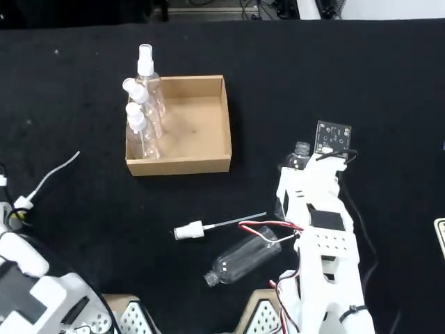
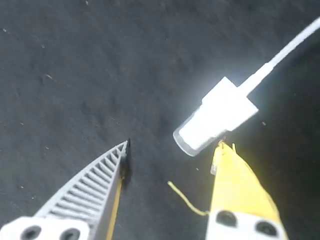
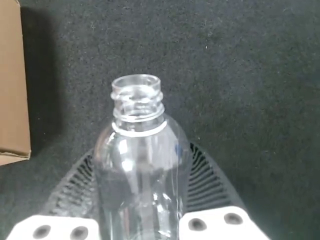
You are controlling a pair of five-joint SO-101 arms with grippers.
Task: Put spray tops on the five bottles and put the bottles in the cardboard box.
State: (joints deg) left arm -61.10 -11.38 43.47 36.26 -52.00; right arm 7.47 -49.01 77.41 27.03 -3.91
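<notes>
My right gripper (image 3: 142,156) is shut on a clear bottle (image 3: 139,150) and holds it upright, its neck open and without a top. In the high view this bottle (image 1: 300,152) stands at the tip of the right arm, to the right of the cardboard box (image 1: 201,165). Three bottles with spray tops (image 1: 144,118) stand along the box's left wall. My left gripper (image 2: 172,150) is open just short of a white spray top (image 2: 215,119) lying on the cloth, its yellow finger almost touching the cap. Another spray top (image 1: 189,230) and a bare bottle (image 1: 243,259) lie in the middle front.
Black cloth covers the table. The left arm (image 1: 28,278) sits at the front left corner, with its spray top (image 1: 23,203) and thin tube running up to the right. The box's corner (image 3: 12,80) stands close beside the held bottle.
</notes>
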